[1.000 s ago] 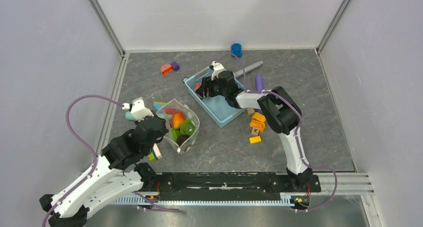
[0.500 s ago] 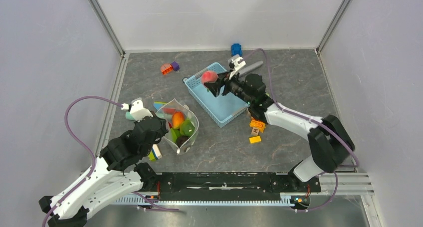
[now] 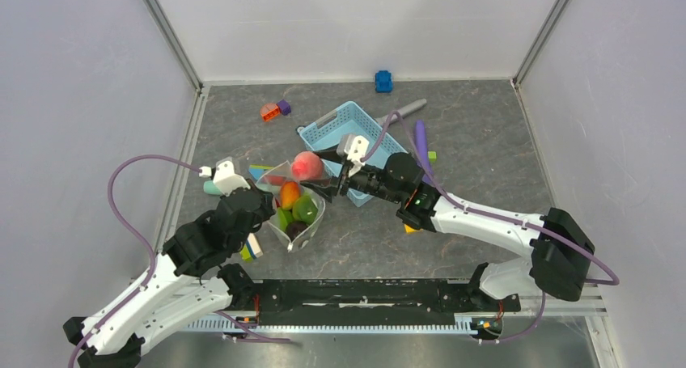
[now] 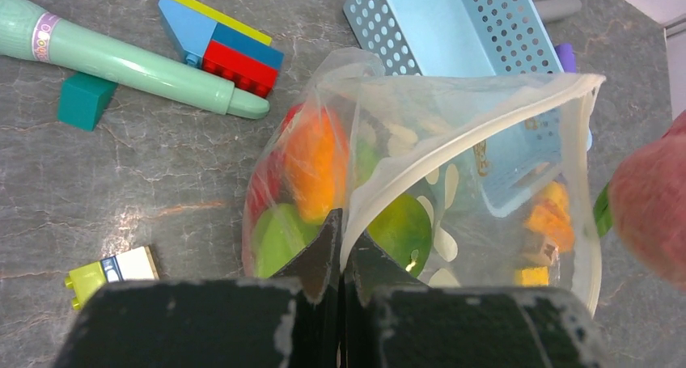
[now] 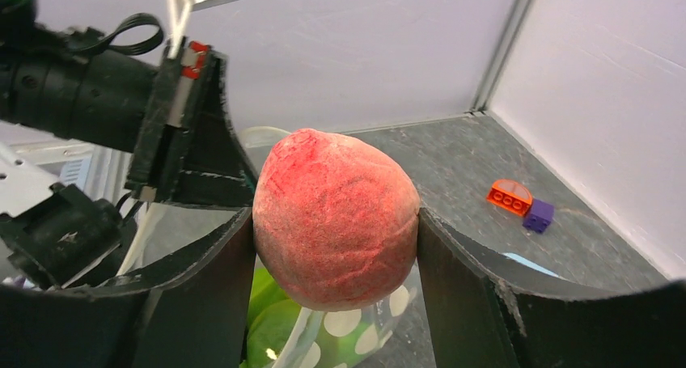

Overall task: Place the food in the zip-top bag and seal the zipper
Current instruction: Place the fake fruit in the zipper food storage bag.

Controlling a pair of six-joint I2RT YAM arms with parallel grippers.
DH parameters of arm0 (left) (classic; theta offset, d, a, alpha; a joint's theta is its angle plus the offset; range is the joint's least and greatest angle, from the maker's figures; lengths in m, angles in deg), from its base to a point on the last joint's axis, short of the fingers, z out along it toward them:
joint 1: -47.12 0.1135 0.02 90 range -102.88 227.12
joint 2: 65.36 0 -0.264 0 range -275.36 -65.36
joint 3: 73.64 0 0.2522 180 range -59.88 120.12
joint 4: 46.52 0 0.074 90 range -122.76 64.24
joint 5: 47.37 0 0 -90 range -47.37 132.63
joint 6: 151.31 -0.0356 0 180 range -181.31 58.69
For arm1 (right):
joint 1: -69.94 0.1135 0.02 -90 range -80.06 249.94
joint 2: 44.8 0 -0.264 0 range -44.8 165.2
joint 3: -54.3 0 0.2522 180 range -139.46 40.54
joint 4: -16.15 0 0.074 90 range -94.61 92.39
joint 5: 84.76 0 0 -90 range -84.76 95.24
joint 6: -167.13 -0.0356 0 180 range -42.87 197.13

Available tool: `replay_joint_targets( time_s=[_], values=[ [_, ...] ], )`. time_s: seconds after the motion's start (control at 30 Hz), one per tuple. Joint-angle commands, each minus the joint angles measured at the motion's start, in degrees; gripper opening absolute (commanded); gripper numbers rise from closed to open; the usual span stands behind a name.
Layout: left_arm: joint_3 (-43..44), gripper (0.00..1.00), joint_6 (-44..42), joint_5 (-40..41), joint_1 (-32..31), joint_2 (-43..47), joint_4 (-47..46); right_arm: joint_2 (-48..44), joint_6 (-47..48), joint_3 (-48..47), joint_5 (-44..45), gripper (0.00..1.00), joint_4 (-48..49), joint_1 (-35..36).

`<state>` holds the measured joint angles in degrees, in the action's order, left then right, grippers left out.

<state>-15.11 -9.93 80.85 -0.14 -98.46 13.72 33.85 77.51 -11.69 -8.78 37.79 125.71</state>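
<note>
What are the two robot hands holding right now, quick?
Left gripper: closed, pinching the rim of the bag.
Right gripper: closed, holding the pink peach.

1. The bag is clear floppy plastic printed with white dots. It sits slumped on the table with its mouth open, and the left gripper pinches one side of the rim.
2. The zipper, a pale strip along the mouth edge, is unsealed, its two sides spread well apart.
3. An orange piece, a green piece, a dark brown piece and something red lie piled inside the bag.
4. A pink-red peach is clamped between the fingers of the right gripper. It is off the table at the bag's mouth and not yet inside.
</note>
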Motion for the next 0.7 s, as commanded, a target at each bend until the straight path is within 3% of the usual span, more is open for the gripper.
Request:
replay_joint_targets(
  time_s=[0.0, 0.5, 0.67],
  values=[
    [1.86, 0.02, -0.22, -0.93, 0.07, -0.52, -2.49, 0.78, 4.24, -1.44, -2.45, 0.27, 0.20, 2.47],
    [1.22, 0.02, -0.13, -1.26, 0.07, -0.39, -3.31, -0.27, 11.35, -1.79, -2.54, 0.30, -1.36, 8.26],
    [1.09, 0.02, -0.55, -1.84, 0.07, 0.14, -3.72, 1.71, 11.43, -3.00, 1.09, 0.37, -4.84, 8.35]
  ],
)
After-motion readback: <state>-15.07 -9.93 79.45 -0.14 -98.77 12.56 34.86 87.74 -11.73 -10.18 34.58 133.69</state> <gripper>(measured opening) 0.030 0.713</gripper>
